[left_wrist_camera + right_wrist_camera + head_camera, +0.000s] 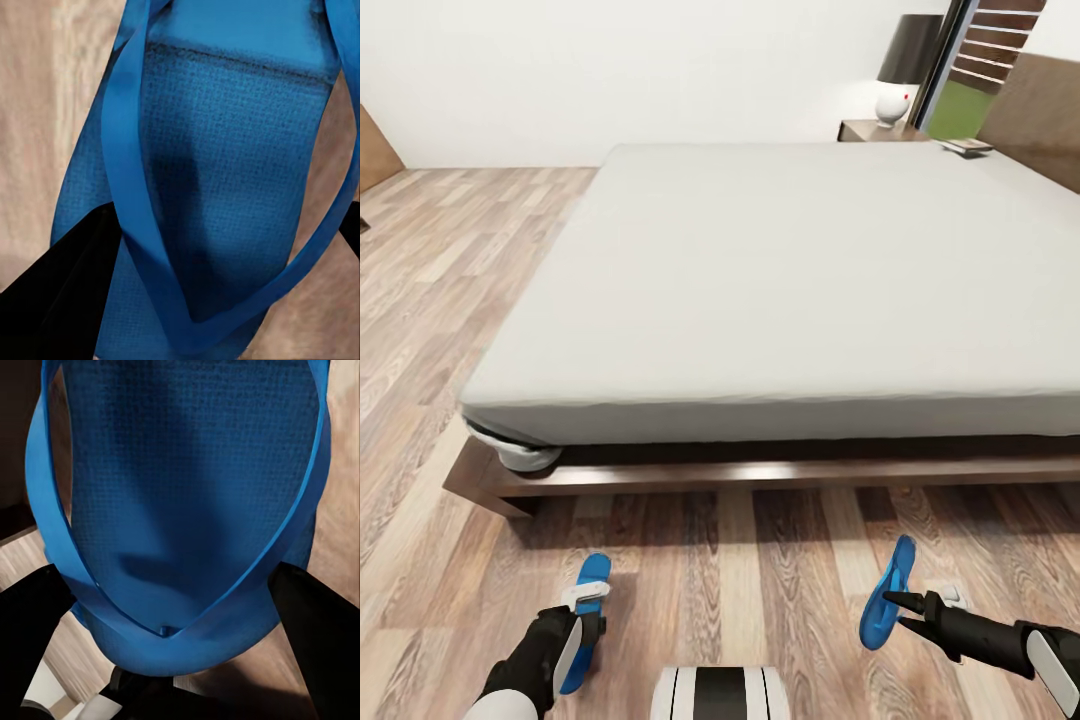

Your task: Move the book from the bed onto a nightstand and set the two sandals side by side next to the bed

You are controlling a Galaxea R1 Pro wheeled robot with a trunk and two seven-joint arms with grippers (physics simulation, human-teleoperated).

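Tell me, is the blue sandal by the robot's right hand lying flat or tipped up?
Tipped up. The right sandal stands on edge above the floor, between the right gripper fingers.

Two sandals [582,610] [887,592] are held in the grippers before the bed [780,300], well apart; nightstand [870,130] behind it.

No readable text, labels, brands or numbers anywhere. The book [967,146] at the far right of the bed [780,290] is too small to make out any lettering. Both sandals [588,610] [887,592] show plain blue soles and straps, no logo or size mark. The lamp [893,100] has one red dot, not a character.
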